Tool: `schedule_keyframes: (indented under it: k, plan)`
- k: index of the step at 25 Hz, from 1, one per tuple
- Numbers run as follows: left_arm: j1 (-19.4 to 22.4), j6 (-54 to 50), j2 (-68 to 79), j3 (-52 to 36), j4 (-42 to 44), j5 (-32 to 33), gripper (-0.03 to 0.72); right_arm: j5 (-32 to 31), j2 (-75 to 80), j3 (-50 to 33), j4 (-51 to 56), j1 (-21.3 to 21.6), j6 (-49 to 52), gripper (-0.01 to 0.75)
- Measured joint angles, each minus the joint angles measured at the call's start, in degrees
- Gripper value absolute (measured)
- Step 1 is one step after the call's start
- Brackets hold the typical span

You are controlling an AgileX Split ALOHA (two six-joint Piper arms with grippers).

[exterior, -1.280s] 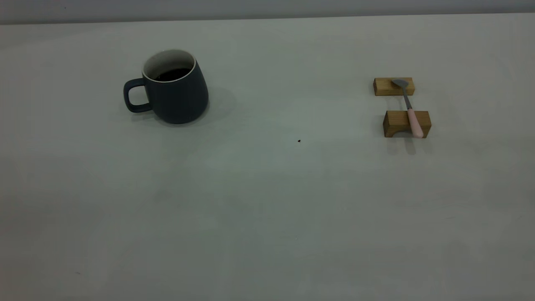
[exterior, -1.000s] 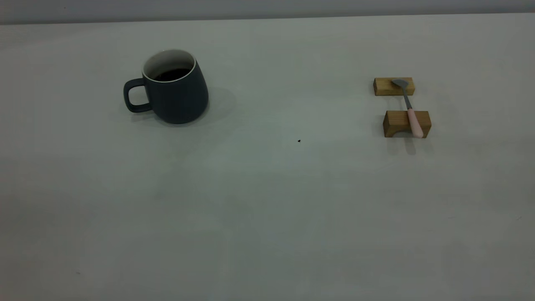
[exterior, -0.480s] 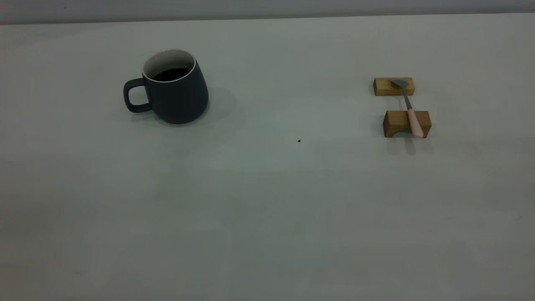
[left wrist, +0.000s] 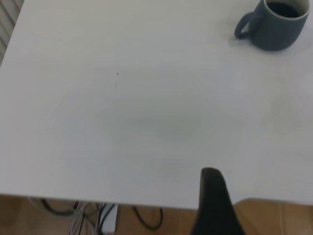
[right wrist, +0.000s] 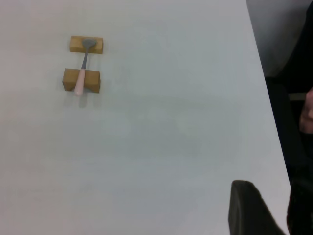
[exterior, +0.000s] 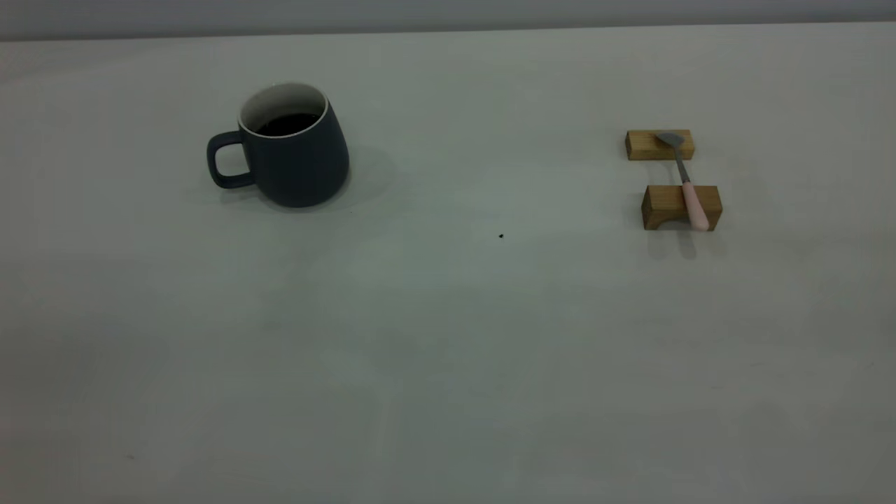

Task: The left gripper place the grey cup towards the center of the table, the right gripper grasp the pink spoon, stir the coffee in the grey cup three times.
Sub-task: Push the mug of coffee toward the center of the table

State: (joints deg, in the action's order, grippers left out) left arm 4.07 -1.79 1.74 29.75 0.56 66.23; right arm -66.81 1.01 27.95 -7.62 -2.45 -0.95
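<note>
The dark blue-grey rounded mug [exterior: 294,150] of dark coffee [exterior: 288,124] stands upright on the pale table [exterior: 448,336], well left of two wooden blocks [exterior: 680,207] bridged by the pink-handled spoon [exterior: 686,183]. Neither gripper holds anything.

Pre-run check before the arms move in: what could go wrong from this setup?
1. The grey cup holds coffee fairly high inside; a jerky slide toward the table centre might slosh it over the rim.
2. The pink spoon only bridges two wooden blocks; a slightly off grasp could knock it off or shift a block.
3. The handle faces away from the centre, so the left gripper's approach may be awkward.
</note>
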Motion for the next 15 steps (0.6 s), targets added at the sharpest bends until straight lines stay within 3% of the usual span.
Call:
schedule_keyframes:
  k: [6,15]
  plan:
    - [0.0,2.5,15.6,3.3,1.4,-3.1,0.567,0.0,0.0,0.0,0.0,0.0,0.0,0.238]
    - [0.0,7.2,48.5,4.1,1.2,-24.9,0.567,0.0,0.0,0.0,0.0,0.0,0.0,0.238]
